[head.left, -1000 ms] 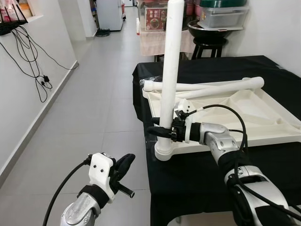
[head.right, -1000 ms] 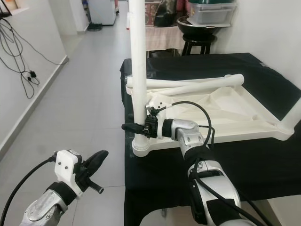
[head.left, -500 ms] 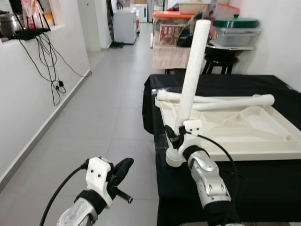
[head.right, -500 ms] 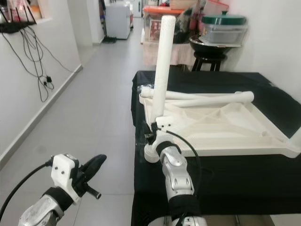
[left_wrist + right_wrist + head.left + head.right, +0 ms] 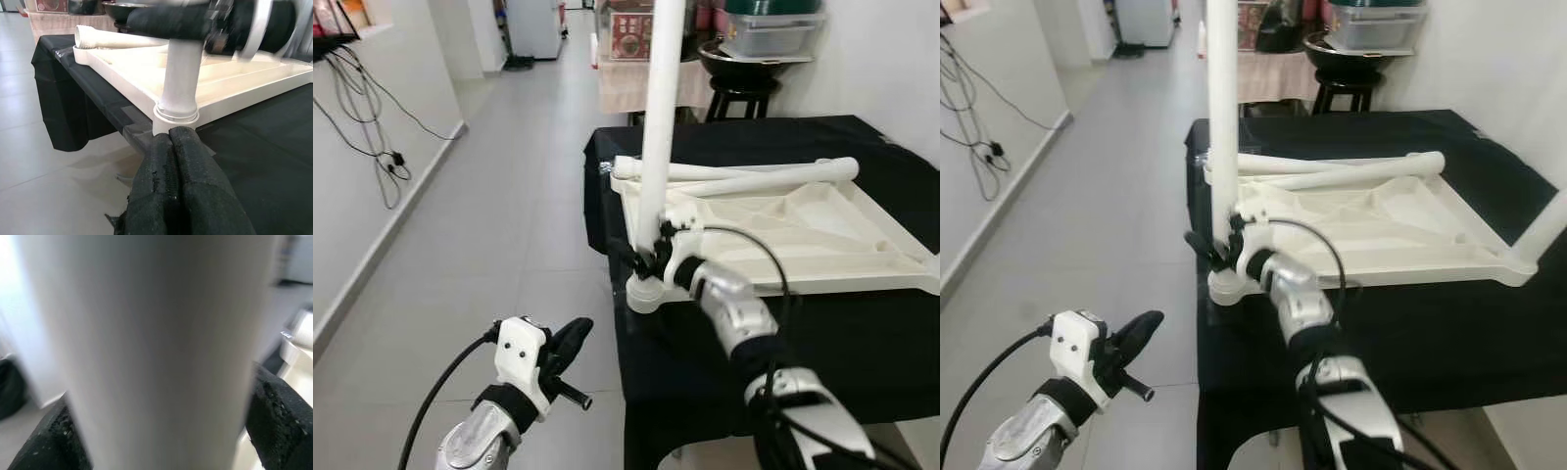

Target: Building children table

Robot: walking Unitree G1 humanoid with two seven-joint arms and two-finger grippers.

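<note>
White table top, upside down on black cloth, near-left corner at the cloth's left edge. One white leg upright in near-left corner socket; two loose legs lying across far side. Right gripper clamped around upright leg just above socket. Left gripper low over grey floor, left of table, fingers pressed together, holding nothing.

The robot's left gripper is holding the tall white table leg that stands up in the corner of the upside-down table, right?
Not quite. It is the right gripper that holds the tall white table leg, as the left eye view shows. The leg does stand up in the corner of the upside-down table. The left gripper hangs shut over the floor, holding nothing.
</note>
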